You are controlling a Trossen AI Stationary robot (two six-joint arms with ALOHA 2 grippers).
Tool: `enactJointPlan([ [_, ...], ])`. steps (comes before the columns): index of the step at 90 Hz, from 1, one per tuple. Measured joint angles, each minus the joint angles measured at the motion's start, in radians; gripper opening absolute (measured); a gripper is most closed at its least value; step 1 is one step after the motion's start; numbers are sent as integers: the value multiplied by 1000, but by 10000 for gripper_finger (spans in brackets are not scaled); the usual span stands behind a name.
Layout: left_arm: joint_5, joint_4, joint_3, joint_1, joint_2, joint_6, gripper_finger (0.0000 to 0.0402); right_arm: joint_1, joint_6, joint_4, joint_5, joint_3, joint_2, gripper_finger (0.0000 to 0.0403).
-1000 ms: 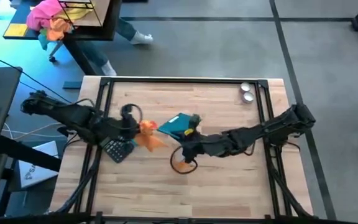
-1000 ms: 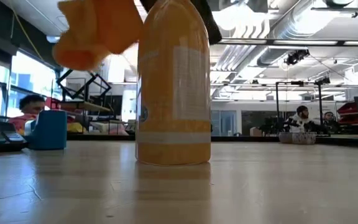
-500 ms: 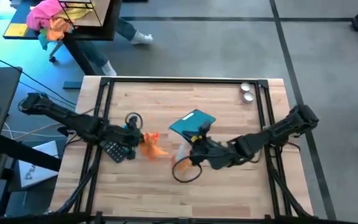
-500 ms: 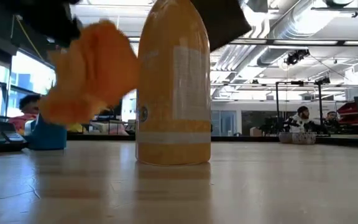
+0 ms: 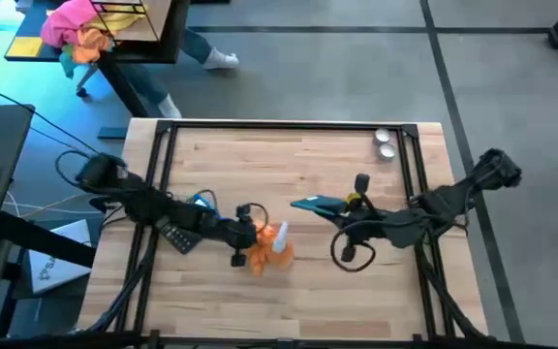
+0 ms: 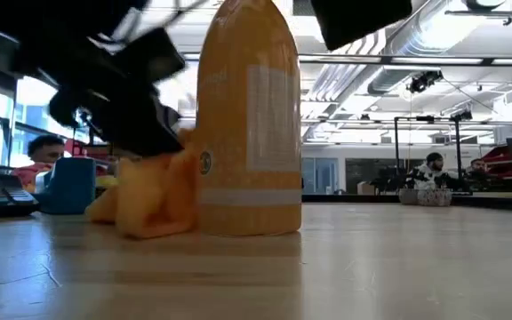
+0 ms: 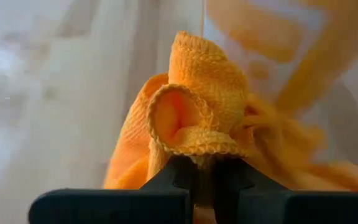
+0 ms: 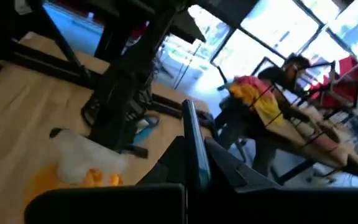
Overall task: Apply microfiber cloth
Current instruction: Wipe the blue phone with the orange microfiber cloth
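The orange microfiber cloth (image 5: 262, 254) is bunched up beside a clear spray bottle of orange liquid (image 5: 281, 242), near the table's middle. My left gripper (image 5: 250, 236) reaches in from the left and is shut on the cloth. In the low view the cloth (image 6: 149, 200) sits against the bottle's (image 6: 247, 124) lower wall. My right gripper (image 5: 342, 206) stands to the right of the bottle, shut on a flat teal pad (image 5: 313, 204) that is turned on edge. My left gripper pinches a rolled fold of the cloth (image 7: 194, 144) between its two fingers, several layers thick. It comes slanting down from the table's left. The cloth hangs slack below the fingers, its lower end (image 6: 145, 227) on the table against the bottle. My right gripper pinches the teal pad's thin edge (image 8: 190, 134) between its two fingers, from the table's right side. The pad stands on edge, lifted clear of the table.
A dark calculator (image 5: 177, 236) lies left of the cloth, under my left arm, with a blue cup (image 6: 69, 185) near it. Two small metal cups (image 5: 386, 143) stand at the far right. A pink-and-orange bundle (image 5: 76, 29) lies on a desk beyond the table.
My left gripper has gone toward the table's right and near edges and down, and the cloth's lower end now rests on the table against the bottle. My right gripper has drawn back toward the right edge. The teal pad has turned from flat to edge-on.
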Motion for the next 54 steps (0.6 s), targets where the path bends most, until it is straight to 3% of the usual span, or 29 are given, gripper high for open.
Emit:
enactJointPlan([
  [21, 147, 170, 256, 60, 300, 117, 5, -24, 37, -9, -53, 0, -21, 0],
  [32, 207, 155, 408, 74, 398, 158, 5, -40, 12, -23, -22, 0, -48, 0],
  [40, 197, 25, 493, 77, 405, 194, 5, -46, 25, -48, -11, 0, -70, 0],
  [54, 81, -429, 542, 77, 277, 213, 5, -61, 124, -147, -4, 0, -107, 0],
])
